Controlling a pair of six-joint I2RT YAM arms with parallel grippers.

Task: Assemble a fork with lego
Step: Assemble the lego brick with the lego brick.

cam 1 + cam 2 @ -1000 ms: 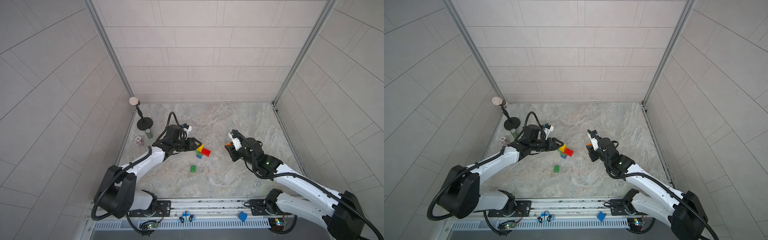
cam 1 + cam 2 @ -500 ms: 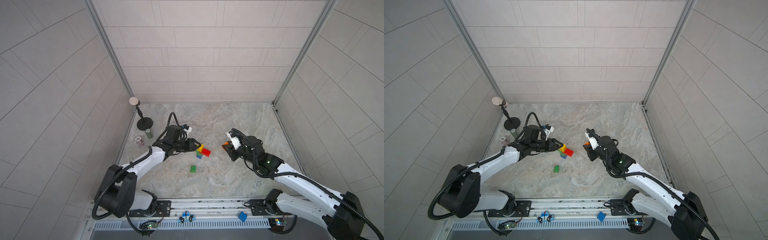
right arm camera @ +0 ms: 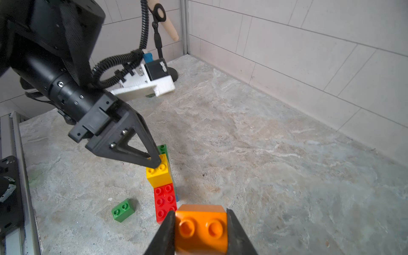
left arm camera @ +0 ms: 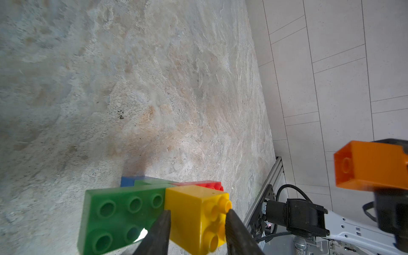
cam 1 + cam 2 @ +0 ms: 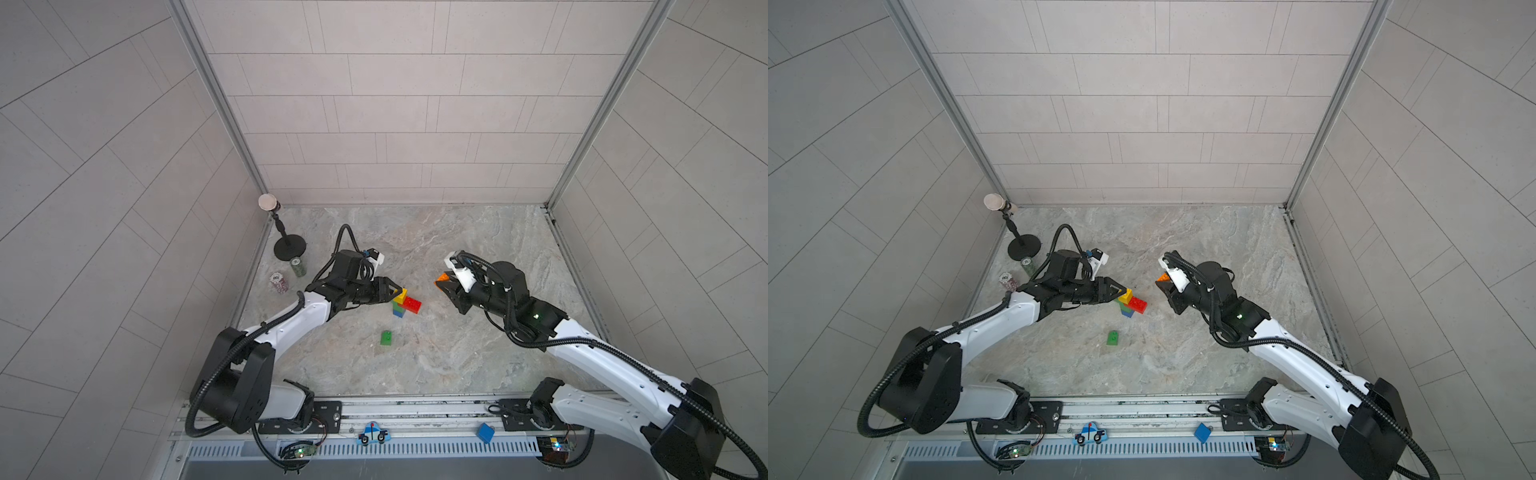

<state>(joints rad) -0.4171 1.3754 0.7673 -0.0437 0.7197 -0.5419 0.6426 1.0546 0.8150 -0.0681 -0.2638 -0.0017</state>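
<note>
Left gripper (image 4: pixel 196 220): closed about the yellow brick (image 4: pixel 194 207), with a finger laid against each of two opposite sides
Right gripper (image 3: pixel 199 220): clamped on the orange brick (image 3: pixel 202 240), which is held clear of the table (image 5: pixel 457 353) and apart from the other bricks
Fork (image 5: pixel 402 305): part-built, lying near the middle of the table at the left gripper's tips
Fork make-up: the yellow brick is joined to a long green brick (image 4: pixel 119 212) and a red brick (image 3: pixel 164 201); a blue brick (image 4: pixel 128 181) is partly hidden behind them
Small green brick (image 5: pixel 386 338): lying alone on the table, apart from the fork and nearer the robot's base
Writing: print is seen on two cans (image 5: pixel 298 267) by the left wall, too small to be read
Left wrist view alone: most of the studded top of the long green brick is shown
Right wrist view alone: the studs of the red and orange bricks are shown
Top views alone: the cans and a blue car-shaped cutout (image 5: pixel 372 434) on the front rail are shown
</note>
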